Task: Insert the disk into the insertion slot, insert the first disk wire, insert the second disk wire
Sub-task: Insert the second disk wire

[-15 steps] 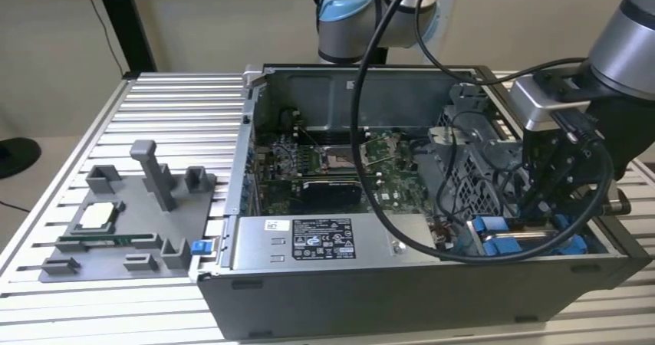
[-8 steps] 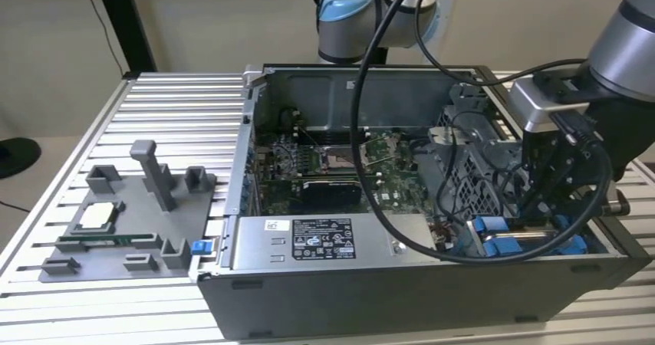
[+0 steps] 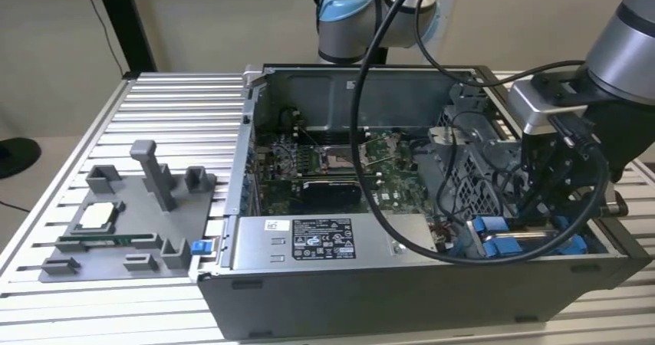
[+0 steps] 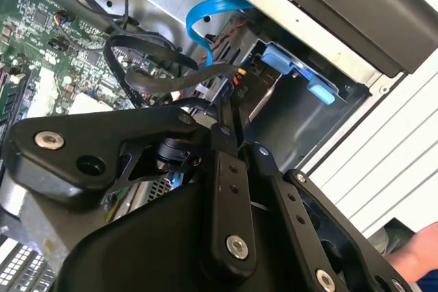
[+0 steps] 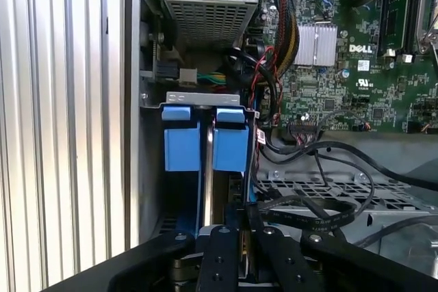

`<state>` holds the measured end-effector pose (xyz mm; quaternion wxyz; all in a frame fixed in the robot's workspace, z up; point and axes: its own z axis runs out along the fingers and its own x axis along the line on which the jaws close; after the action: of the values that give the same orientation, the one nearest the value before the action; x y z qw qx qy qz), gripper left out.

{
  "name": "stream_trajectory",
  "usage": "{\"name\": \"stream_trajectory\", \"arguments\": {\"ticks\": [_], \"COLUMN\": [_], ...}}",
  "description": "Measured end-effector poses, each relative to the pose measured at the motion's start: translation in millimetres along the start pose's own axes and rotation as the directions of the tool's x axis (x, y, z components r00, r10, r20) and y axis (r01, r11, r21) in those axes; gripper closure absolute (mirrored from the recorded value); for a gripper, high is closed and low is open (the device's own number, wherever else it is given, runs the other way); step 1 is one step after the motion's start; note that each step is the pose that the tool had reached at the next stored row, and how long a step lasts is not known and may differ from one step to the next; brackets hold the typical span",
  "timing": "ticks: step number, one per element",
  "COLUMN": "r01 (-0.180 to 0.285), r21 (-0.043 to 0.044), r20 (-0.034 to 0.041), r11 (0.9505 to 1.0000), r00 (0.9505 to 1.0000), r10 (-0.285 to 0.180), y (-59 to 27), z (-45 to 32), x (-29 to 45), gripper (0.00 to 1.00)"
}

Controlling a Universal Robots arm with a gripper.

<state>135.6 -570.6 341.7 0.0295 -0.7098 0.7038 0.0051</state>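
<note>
The disk (image 5: 208, 169) stands edge-on in the insertion slot (image 5: 204, 98), its blue carrier frame (image 5: 183, 138) showing as two tabs. In the exterior view the carrier (image 3: 492, 234) sits at the case's front corner on the exterior view's right. My gripper (image 5: 241, 234) hangs right over the disk's end, fingers (image 4: 222, 141) closed together. A flat black disk wire (image 4: 164, 80) loops across the case floor (image 5: 308, 213) and ends at the fingertips, its plug hidden between them. A blue disk wire (image 4: 205, 22) curves down toward the same end of the disk.
The grey power-supply box (image 3: 317, 241) lies along the case's front wall beside the slot. The motherboard (image 3: 338, 161) fills the case floor. A grey parts fixture (image 3: 133, 215) stands on the slatted table on the exterior view's left. The arm's own cables (image 3: 409, 230) drape into the case.
</note>
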Motion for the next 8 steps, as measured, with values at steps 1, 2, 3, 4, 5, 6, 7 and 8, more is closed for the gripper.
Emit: {"name": "stream_trajectory", "arguments": {"ticks": [1,2,3,4,5,6,7,8], "r01": [0.000,0.000,0.000,0.000,0.000,0.000,0.000,0.000], "r21": [0.0003,0.0005,0.0007,0.0010,0.0012,0.0014,0.0016,0.0018], "r20": [0.0000,0.0002,0.0005,0.0008,0.0008,0.0007,0.0007,0.0007], "r11": [1.0000,1.0000,1.0000,1.0000,1.0000,1.0000,1.0000,1.0000], "r00": [1.0000,1.0000,1.0000,1.0000,1.0000,1.0000,1.0000,1.0000], "r10": [0.000,0.000,0.000,0.000,0.000,0.000,0.000,0.000], "y": [0.0,0.1,0.1,0.1,0.1,0.1,0.2,0.2], "z": [0.3,0.7,1.2,1.7,2.1,2.4,2.9,3.6], "x": [0.0,0.1,0.1,0.1,0.1,0.2,0.2,0.2], "gripper": [1.00,1.00,1.00,1.00,1.00,1.00,1.00,1.00]}}
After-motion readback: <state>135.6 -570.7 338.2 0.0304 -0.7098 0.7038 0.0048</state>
